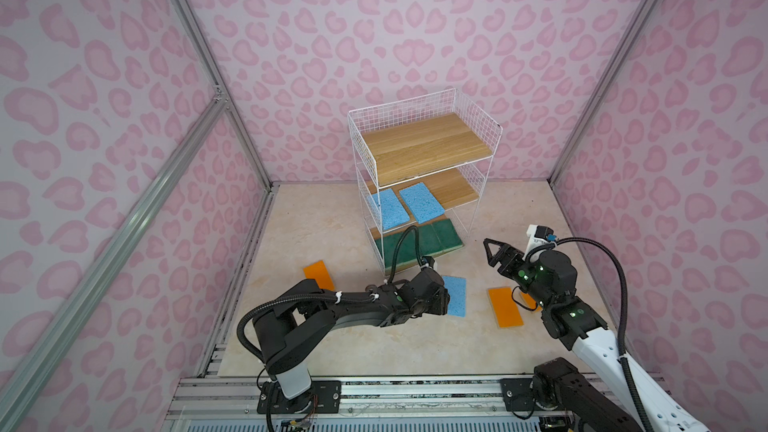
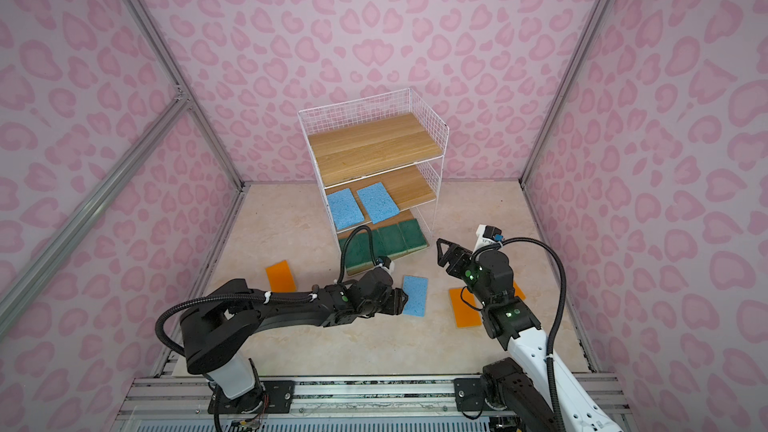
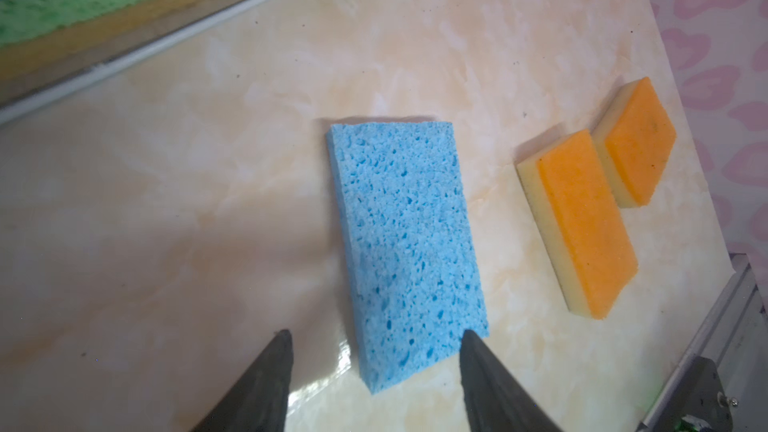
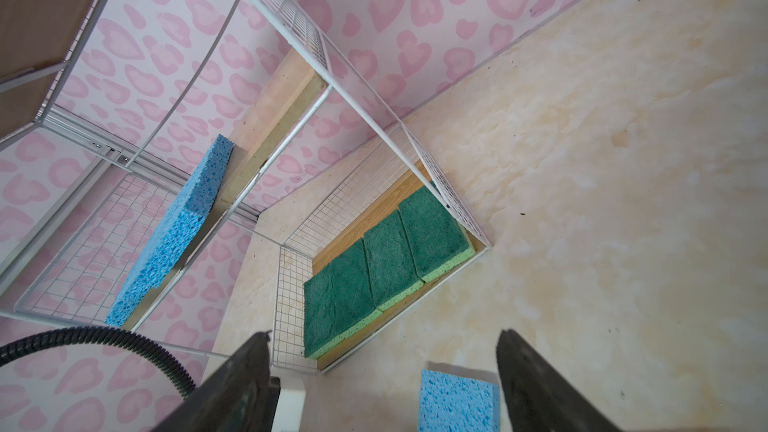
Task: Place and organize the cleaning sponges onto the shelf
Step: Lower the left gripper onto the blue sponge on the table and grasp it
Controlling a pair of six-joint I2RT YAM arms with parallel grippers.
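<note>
First, my left gripper [image 3: 376, 336] had its jaws spread, straddling the near end of the loose blue sponge [image 3: 407, 243] on the floor without pinching it. My right gripper [image 4: 383, 333] hung spread and empty beside the shelf [image 1: 424, 147]. Four green sponges [image 4: 374, 268] lined its bottom board, and two blue sponges [image 1: 405, 205] lay on the middle one. Orange sponges [image 3: 582, 218] lay on the floor.

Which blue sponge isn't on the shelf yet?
The blue sponge on the tabletop at the left claw; the other two lie side by side on the shelf's middle board.
</note>
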